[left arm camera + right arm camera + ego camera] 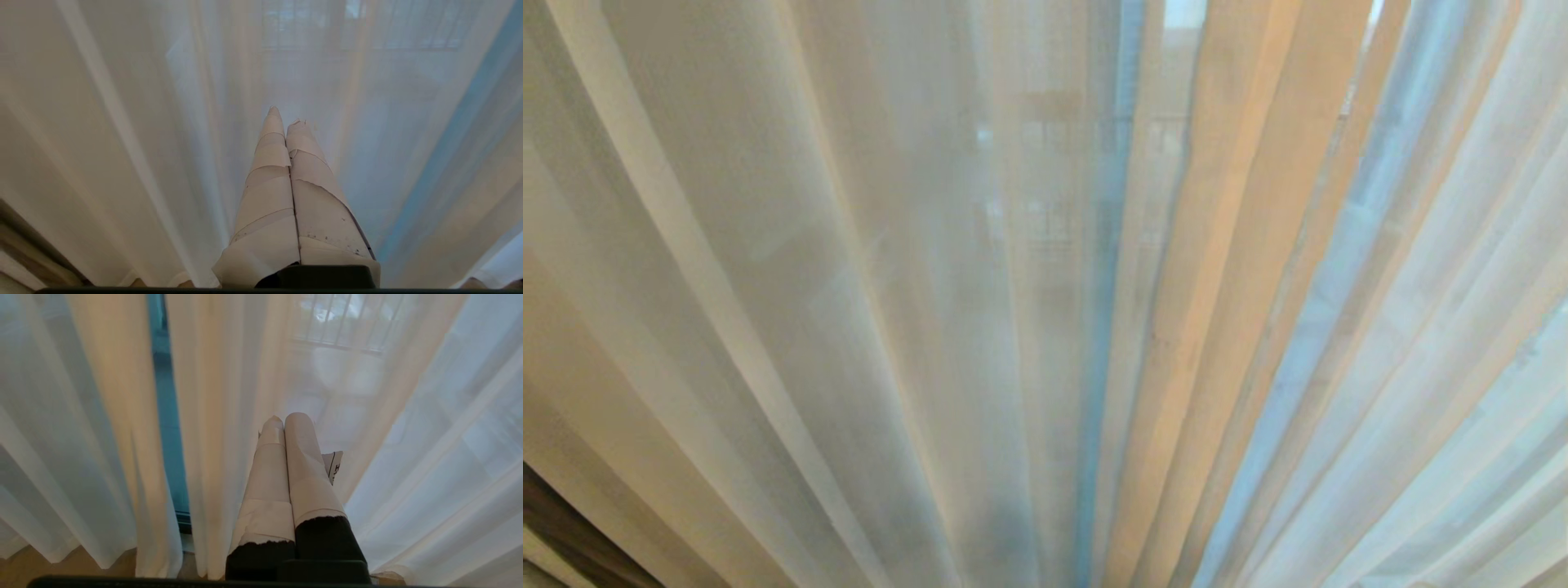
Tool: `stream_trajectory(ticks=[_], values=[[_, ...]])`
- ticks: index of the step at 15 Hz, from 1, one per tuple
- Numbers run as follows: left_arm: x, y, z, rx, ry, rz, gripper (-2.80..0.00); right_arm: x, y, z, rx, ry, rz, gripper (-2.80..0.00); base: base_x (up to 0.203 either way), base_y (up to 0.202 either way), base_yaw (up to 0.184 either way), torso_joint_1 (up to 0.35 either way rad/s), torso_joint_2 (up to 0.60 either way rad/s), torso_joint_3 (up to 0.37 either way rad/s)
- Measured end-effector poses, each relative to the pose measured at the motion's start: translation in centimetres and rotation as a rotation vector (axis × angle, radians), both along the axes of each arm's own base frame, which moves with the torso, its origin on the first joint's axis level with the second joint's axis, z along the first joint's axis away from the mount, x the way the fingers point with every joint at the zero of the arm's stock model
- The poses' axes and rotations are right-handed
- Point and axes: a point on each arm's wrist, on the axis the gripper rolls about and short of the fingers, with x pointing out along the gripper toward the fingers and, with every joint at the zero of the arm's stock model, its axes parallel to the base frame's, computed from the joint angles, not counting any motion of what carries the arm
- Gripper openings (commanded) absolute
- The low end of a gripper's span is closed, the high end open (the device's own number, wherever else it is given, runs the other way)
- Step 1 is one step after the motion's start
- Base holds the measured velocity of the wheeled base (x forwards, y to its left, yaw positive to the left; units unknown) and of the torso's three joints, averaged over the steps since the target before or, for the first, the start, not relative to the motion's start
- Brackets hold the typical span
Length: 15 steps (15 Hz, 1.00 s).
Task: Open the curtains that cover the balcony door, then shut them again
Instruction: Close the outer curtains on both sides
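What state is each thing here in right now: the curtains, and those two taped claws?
sheer curtains: drawn shut, hanging in pleats across the glass, a narrow gap between panels in the right wrist view
left gripper: shut, empty, pointing at the sheers
right gripper: shut, empty, pointing at the sheers

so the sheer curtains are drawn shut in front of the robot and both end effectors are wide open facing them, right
Not quite. The sheer curtains do hang drawn in front of the robot, but neither end effector is open. The left end effector has its fingers pressed together in the left wrist view, and the right end effector shows the same in the right wrist view. Both face the fabric, holding nothing.
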Motion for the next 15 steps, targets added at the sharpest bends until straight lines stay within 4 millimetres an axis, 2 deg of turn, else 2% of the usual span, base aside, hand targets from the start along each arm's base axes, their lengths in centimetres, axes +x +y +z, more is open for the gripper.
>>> stream_trajectory(ticks=[15], values=[[0.00, 0.00, 0.00, 0.001, 0.000, 0.000, -2.80, 0.00, 0.00, -0.01, 0.000, 0.001, -0.001, -2.80, 0.000, 0.190, 0.001, 0.002, 0.00, 0.003]])
